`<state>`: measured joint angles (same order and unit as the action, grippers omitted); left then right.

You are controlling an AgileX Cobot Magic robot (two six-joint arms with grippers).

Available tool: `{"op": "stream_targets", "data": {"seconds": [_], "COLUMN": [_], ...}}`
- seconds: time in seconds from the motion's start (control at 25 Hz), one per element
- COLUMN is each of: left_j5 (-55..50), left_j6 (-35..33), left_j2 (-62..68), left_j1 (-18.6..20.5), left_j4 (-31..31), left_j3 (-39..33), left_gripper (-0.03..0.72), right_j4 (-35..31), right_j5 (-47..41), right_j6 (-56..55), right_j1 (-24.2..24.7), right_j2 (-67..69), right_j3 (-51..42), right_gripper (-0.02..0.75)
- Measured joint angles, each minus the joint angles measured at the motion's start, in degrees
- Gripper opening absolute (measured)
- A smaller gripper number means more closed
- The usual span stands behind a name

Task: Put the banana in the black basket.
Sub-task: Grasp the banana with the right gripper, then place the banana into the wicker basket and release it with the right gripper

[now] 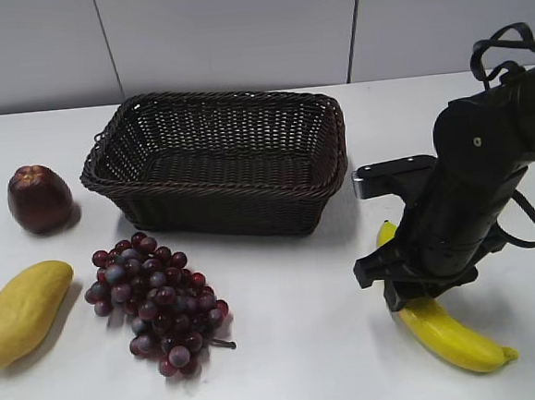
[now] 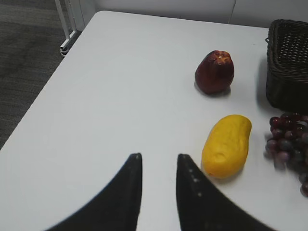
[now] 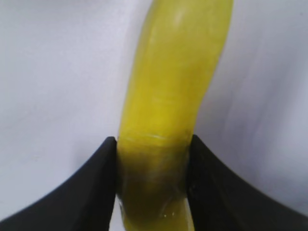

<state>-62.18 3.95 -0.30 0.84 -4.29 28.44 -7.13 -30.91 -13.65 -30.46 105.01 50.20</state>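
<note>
The bright-yellow banana [image 1: 454,338] lies on the white table at the right front, to the right of the black basket [image 1: 221,194]. My right gripper [image 1: 410,300] is down over the banana's upper half. In the right wrist view both fingers [image 3: 153,139] press against the sides of the banana [image 3: 178,72]. The large woven basket holds nothing that I can see; its corner also shows in the left wrist view [image 2: 288,62]. My left gripper [image 2: 156,156] is open and empty over bare table at the far left; it does not show in the exterior view.
A plump dull-yellow mango [image 1: 21,312] [image 2: 226,147], a bunch of dark red grapes [image 1: 160,306] [image 2: 288,144] and a dark red apple [image 1: 38,198] [image 2: 215,72] lie left of and in front of the basket. The table's left edge [image 2: 43,96] drops to grey floor.
</note>
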Motion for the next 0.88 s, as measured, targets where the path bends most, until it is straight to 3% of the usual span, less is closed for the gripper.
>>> {"op": "stream_targets", "data": {"seconds": [0.24,0.52,0.88], "left_j5": [0.00,0.00,0.00], "left_j6": [0.00,0.00,0.00], "left_j2": [0.00,0.00,0.00], "left_j1": [0.00,0.00,0.00], "left_j4": [0.00,0.00,0.00], "left_j3": [0.00,0.00,0.00], "left_gripper": [0.239,0.239,0.239], "right_j4": [-1.11,-1.17,-4.48], "right_j5": [-1.85,-11.75,-14.02], "right_j6": [0.00,0.91,4.60], "right_j1": [0.00,0.00,0.00], "right_j2": [-2.39,-12.69,-12.31], "right_j3": [0.00,5.29,28.13], "right_gripper": [0.345,0.344,0.342]}}
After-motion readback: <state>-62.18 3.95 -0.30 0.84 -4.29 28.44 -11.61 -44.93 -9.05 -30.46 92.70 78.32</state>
